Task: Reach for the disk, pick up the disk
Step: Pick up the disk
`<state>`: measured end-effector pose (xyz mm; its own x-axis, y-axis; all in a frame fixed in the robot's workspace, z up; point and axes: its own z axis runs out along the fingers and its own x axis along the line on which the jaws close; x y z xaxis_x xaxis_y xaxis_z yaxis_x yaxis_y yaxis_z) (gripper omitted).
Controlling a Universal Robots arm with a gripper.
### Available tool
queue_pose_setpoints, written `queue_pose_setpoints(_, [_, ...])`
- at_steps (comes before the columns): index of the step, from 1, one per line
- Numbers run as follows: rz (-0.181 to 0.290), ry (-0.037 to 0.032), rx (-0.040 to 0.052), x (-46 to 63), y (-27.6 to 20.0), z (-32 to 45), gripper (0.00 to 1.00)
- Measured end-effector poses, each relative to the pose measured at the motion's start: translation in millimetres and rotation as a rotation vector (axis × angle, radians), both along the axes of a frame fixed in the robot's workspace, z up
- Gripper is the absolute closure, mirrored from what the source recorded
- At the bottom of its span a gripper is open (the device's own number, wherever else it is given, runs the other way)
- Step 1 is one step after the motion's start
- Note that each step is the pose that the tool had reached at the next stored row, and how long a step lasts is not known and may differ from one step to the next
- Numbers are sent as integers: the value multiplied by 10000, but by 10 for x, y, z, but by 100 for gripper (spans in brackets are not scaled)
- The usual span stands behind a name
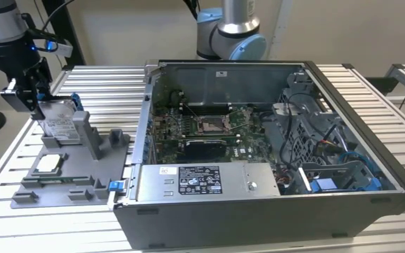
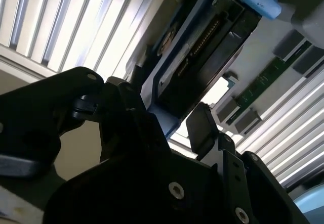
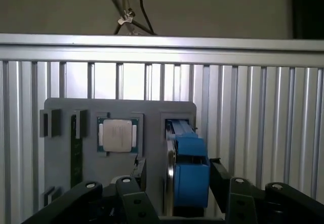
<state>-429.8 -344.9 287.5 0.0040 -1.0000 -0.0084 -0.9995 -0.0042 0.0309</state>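
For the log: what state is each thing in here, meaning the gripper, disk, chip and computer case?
gripper: open, straddling the disk.
disk: upright on edge in its slot in the grey holder, not lifted.
chip: lying flat in its recess on the holder.
computer case: side open, boards exposed.
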Motion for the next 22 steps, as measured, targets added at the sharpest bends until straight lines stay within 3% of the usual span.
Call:
queue_pose_setpoints(11, [47, -29, 2, 0, 4, -199, 0])
queue_pose_setpoints(22, [50, -71, 65, 0, 39, -234, 0])
